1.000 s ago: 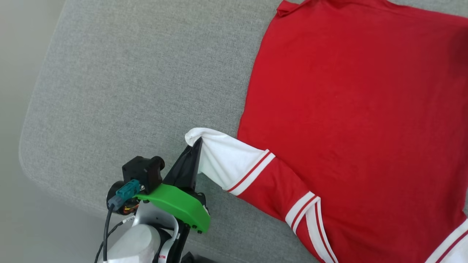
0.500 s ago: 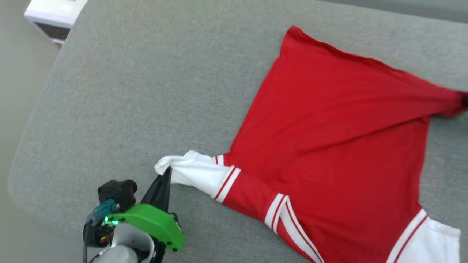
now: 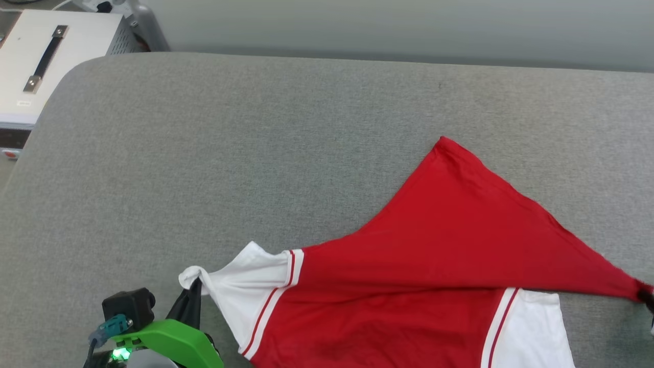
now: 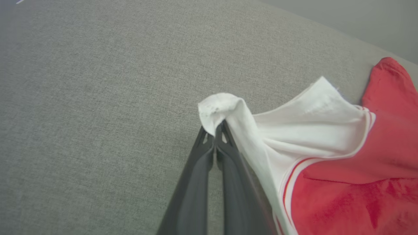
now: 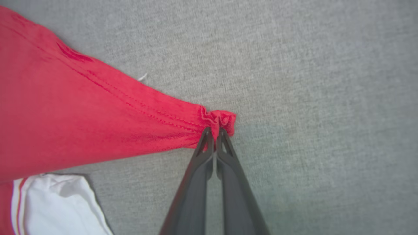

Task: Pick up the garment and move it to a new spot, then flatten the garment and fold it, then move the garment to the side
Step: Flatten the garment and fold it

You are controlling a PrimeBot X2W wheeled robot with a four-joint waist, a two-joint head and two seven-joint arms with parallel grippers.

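Garment (image 3: pixel 439 255) sits at the near right of the grey fabric-covered bench (image 3: pixel 255 153), pulled taut between both arms into a skewed red triangle with its apex pointing away from the robot. Left pincer (image 4: pixel 215 130) is clamped on the very tip of the white sleeve cuff (image 4: pixel 222 104); right pincer (image 5: pixel 214 132) is clamped on a small bunched red hem corner (image 5: pixel 218 118). Main risk: both bites look thin, just a nub of cloth past the fingertips, so more tension or a quick lift could pop either corner free, the cuff first I'd guess. Second: the pull runs diagonally, sleeve to hem, so laying it down like this would likely leave a fold-over and ridges instead of a flat panel, and any fold made on top would be crooked. Third: the cloth is close to the bench's near edge, so slack could slide off it. Fingertips ride low over the upholstery and could snag if dragged. Hard to read: the bottom of the head view cuts off the garment's lower part and most of the second sleeve (image 3: pixel 531 327); collar and emblem aren't visible, so can't tell which face is up. In that view the right pincer is a dark speck at the frame edge. How deep the cloth goes between the jaws is hidden, and so is whether the red span touches the bench.
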